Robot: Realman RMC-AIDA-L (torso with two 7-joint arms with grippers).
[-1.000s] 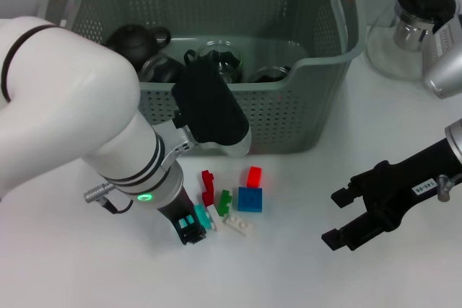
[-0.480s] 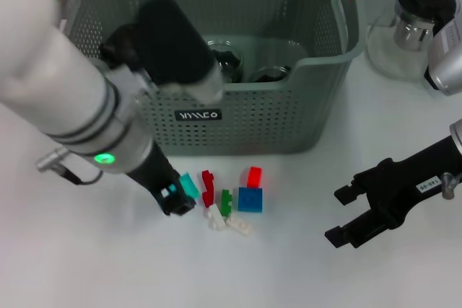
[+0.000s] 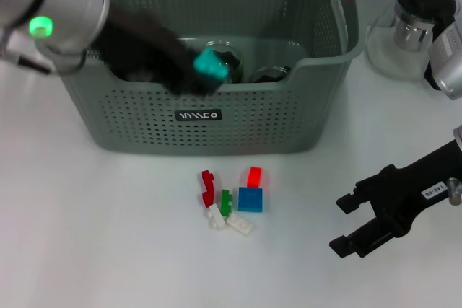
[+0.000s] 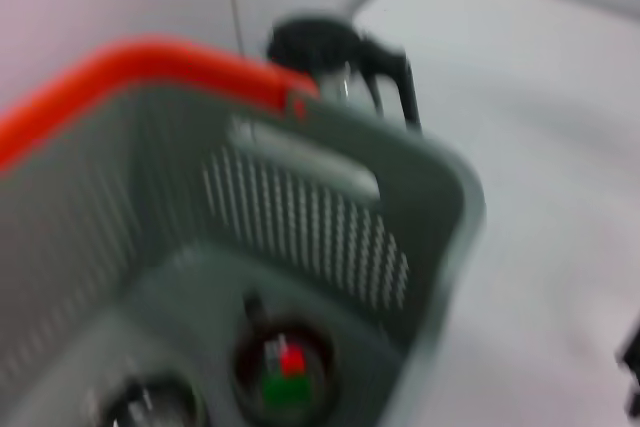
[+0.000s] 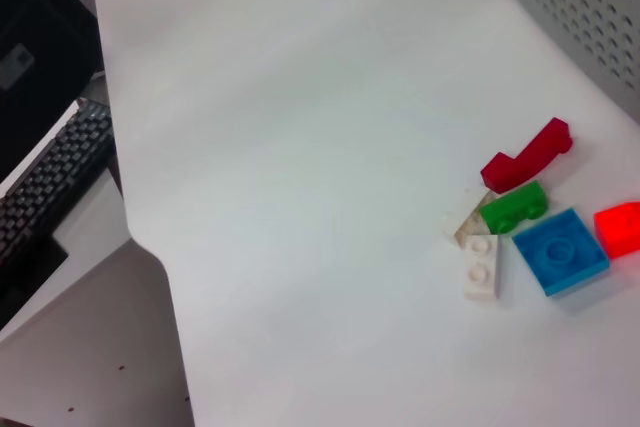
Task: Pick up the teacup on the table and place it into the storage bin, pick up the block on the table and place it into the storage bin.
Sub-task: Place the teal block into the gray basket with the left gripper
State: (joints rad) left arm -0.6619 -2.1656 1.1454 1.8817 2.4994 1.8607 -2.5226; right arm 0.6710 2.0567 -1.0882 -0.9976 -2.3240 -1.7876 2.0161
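Left pincer (image 3: 204, 70): over the storage bin (image 3: 216, 117), clenched on a teal block (image 3: 210, 65); its outline is smeared, so the exact finger contact is hard to read.
Right pincer (image 3: 346, 223): released, fingers spread, low over the tabletop (image 3: 108, 236) on the right, idle.
Teacup: dark cups (image 3: 224, 59) lie inside the bin; which is the task's teacup I cannot tell.
Risk, drop point: the block sits near the front wall; letting go too early could bounce it off the rim onto the tabletop.
Risk, contents: a high release could knock the glassware (image 4: 280, 372) below.
Remaining blocks (image 3: 231, 200): red, green, blue, white, clustered just before the bin.
Hidden: bin floor partly masked by the arm; glass teapot (image 3: 415, 23) cut by the edge.
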